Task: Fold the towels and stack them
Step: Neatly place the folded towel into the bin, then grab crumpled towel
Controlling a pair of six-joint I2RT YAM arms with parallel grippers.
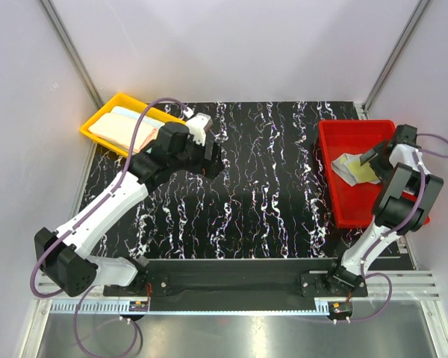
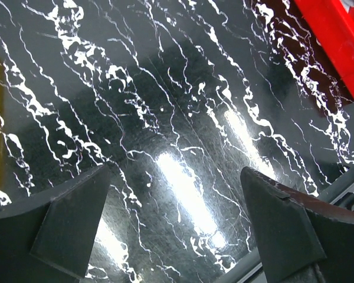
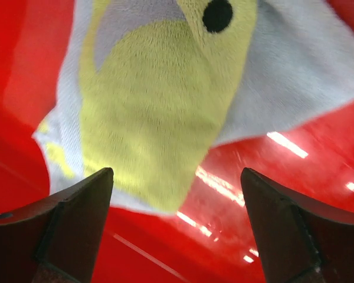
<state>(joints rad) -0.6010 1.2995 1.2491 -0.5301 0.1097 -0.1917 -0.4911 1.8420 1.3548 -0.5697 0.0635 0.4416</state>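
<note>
A crumpled towel [image 1: 355,170] [image 3: 147,118], white with a pale yellow patch and a black spot, lies in the red tray [image 1: 343,138] [image 3: 283,194]. My right gripper [image 1: 368,156] [image 3: 177,171] hangs just above its near edge, open, with nothing between the fingers. Folded towels [image 1: 123,125], pink with light blue behind, are stacked in the yellow tray [image 1: 97,119] at the back left. My left gripper [image 1: 213,161] [image 2: 176,170] is open and empty over bare table just right of that tray.
The black table [image 1: 261,186] [image 2: 165,106] with white marbling spans the middle. A corner of the red tray [image 2: 336,35] shows in the left wrist view. White walls and metal posts close in the back and sides.
</note>
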